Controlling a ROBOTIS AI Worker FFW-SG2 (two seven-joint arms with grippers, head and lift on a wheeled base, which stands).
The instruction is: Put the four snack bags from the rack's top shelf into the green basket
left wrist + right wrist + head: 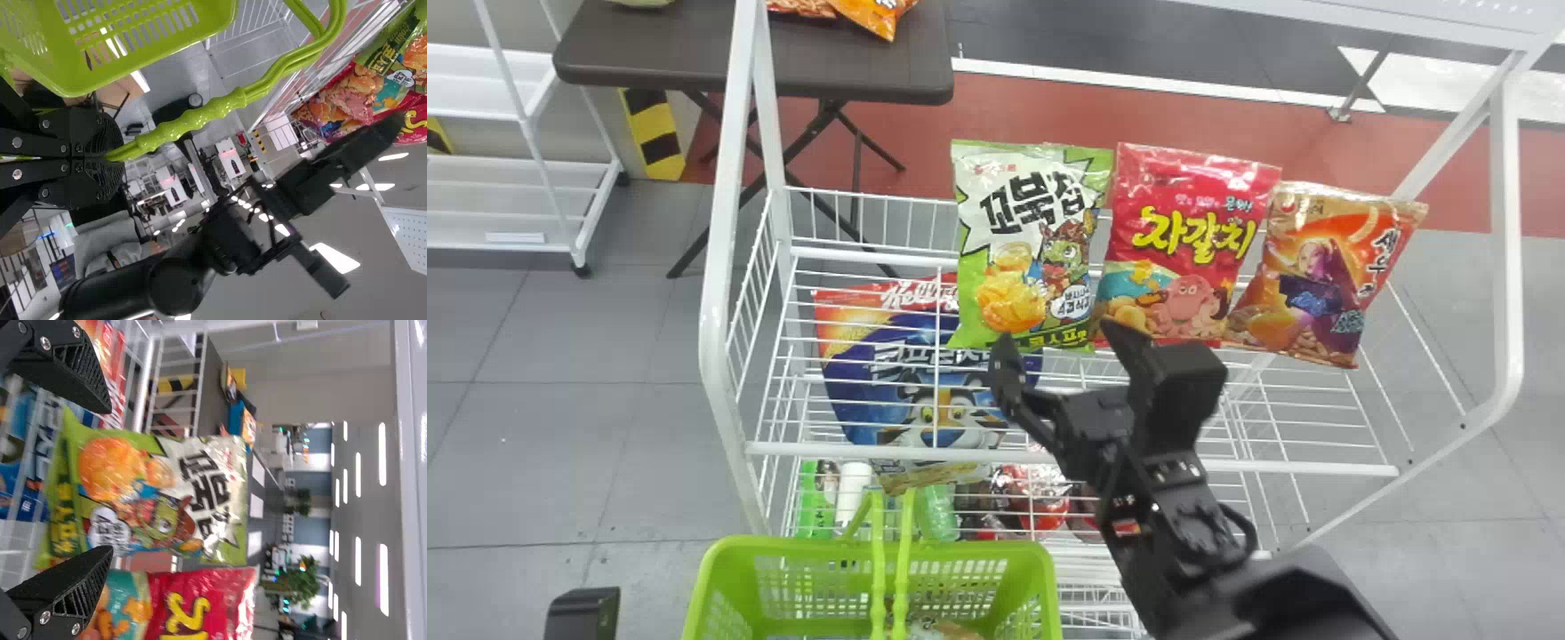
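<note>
i'm holding my right gripper (1063, 342) wide open at the lower end of the green-and-white snack bag (1027, 249), one finger toward each side and nothing gripped; whether either is touching it, i can't tell; my left gripper (113, 160) is closing tightly around the handles (903, 551) of the green basket (783, 545); the green-and-white bag is standing on the white wire shelf (827, 450), with the red snack bag (1187, 231) beside it and the orange snack bag (1325, 276) leaning at the far right; a blue tiger pouch (934, 382) is showing through the wires; beyond, a dark folding table (694, 53) is holding more bags, over grey tiles and a red floor strip (1032, 124); striped tape (654, 133) is running beside its legs, and ceiling lights (382, 463) are glowing past a leafy plant (300, 587); my right arm is covering part of the shelf and the red packs (1040, 498) beneath; the head view's bottom edge is cutting off the basket and something inside (943, 631) that i can't make out
</note>
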